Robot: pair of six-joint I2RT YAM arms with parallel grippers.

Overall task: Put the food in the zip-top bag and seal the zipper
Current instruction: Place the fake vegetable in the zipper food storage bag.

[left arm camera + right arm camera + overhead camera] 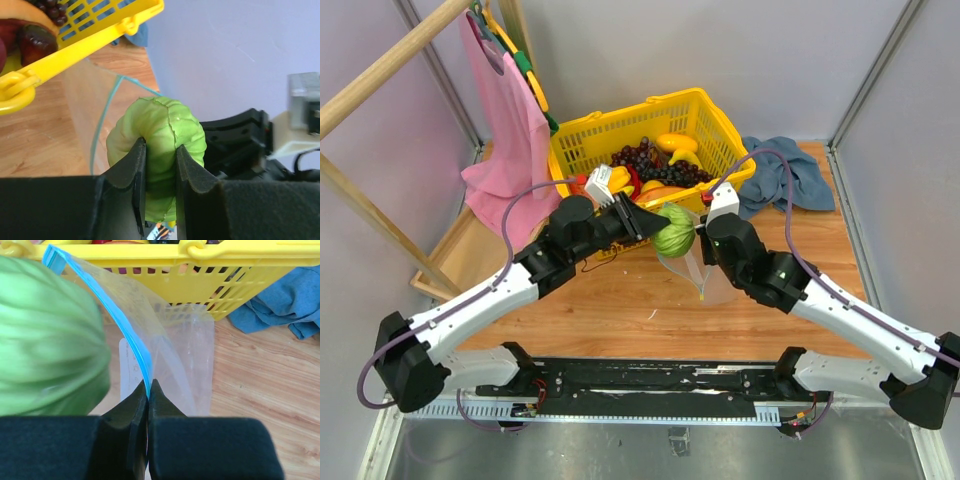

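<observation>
My left gripper [655,228] [160,152] is shut on a bumpy green toy fruit [674,232] [162,130] and holds it in the air at the mouth of the zip-top bag [705,275]. My right gripper [702,243] [149,387] is shut on the bag's blue zipper strip [122,325] and holds the clear bag [185,355] up off the table, its mouth open. The green fruit fills the left of the right wrist view [47,340]. The bag's edge shows in the left wrist view [107,115]. More toy food lies in the yellow basket [715,115].
The yellow lattice basket with grapes [655,160] and yellow fruit [677,143] stands just behind the grippers. A blue cloth [790,180] lies to its right. A pink garment [510,130] hangs from a wooden rack [380,70] at the left.
</observation>
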